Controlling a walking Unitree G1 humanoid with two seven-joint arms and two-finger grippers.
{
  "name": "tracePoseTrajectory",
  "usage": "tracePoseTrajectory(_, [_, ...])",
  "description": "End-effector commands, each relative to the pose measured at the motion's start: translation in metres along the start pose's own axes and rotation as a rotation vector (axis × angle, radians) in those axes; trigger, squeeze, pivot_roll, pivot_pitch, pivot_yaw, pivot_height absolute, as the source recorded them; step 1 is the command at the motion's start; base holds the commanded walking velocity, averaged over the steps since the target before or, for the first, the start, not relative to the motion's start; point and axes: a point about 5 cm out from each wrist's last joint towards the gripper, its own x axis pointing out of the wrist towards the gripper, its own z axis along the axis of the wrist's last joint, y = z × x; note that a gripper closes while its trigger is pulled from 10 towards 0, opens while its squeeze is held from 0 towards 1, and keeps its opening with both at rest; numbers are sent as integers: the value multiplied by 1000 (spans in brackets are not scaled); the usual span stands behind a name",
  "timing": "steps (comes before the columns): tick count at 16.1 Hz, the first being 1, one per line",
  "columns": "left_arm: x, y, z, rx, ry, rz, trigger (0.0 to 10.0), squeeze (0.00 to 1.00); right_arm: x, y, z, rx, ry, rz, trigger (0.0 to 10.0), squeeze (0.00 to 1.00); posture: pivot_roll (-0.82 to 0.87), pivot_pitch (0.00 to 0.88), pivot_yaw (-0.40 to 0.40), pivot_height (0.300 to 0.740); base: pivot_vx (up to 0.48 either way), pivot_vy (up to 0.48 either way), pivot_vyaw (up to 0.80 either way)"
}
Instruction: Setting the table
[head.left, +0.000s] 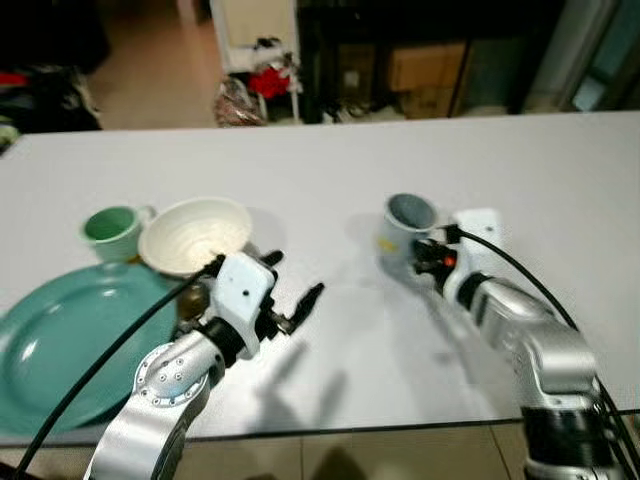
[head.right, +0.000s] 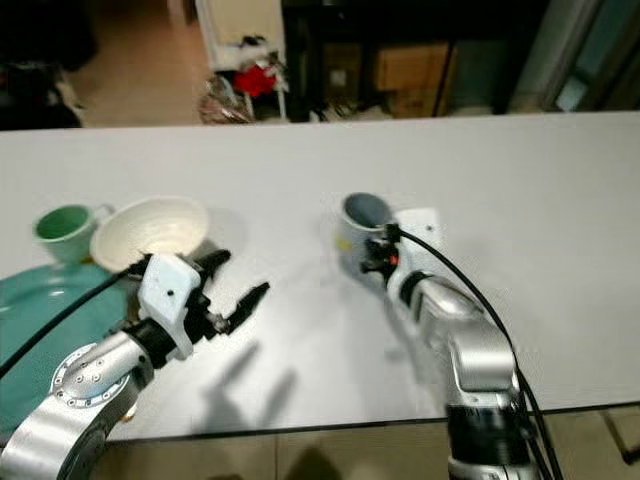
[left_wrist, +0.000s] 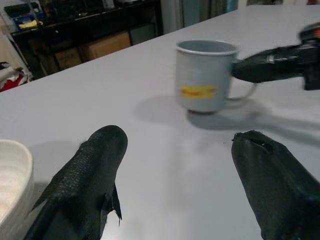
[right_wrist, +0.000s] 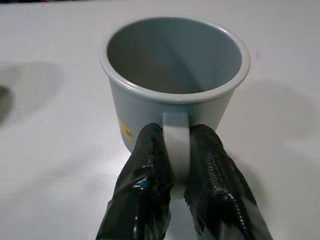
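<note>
A pale blue-grey mug (head.left: 406, 230) with a yellow mark is held upright just above the white table (head.left: 330, 170), near its middle. My right gripper (right_wrist: 176, 165) is shut on the mug's handle (right_wrist: 176, 145), one black finger on each side of it. My left gripper (head.left: 295, 285) hovers open over the table to the left of the mug, with nothing between its fingers (left_wrist: 90, 175). To its left sit a cream bowl (head.left: 195, 235), a small green cup (head.left: 112, 230) and a large teal plate (head.left: 70, 345).
The table's front edge runs just below both arms. Beyond the far edge are dark shelving, cardboard boxes (head.left: 420, 70) and a red bundle (head.left: 268, 80) on the floor. Bare tabletop stretches to the right of the mug.
</note>
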Motion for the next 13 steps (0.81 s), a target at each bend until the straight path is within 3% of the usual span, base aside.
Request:
tracePoseTrajectory(1, [0, -5, 4, -1, 4, -61, 10000, 0, 7, -4, 2, -22, -9, 0, 10000, 0, 8, 0, 50, 740, 0, 0, 0])
tracePoseTrajectory(4, [-3, -7, 3, -7, 24, -93, 10000, 0, 24, -8, 2, -62, 7, -1, 10000, 0, 23, 0, 45, 740, 0, 0, 0])
tracePoseTrajectory(11, [-4, -7, 3, -7, 40, -107, 10000, 0, 42, -12, -7, -89, -16, 35, 10000, 0, 29, 0, 41, 740, 0, 0, 0])
tracePoseTrajectory(12, [-4, -7, 3, -9, 41, -109, 10000, 0, 42, -11, -4, -88, -26, 40, 10000, 1000, 32, 0, 41, 740, 0, 0, 0])
tracePoseTrajectory(13, [-4, -7, 3, -10, 43, -110, 10000, 0, 42, -10, -1, -80, -38, 45, 10000, 1000, 32, 0, 41, 740, 0, 0, 0])
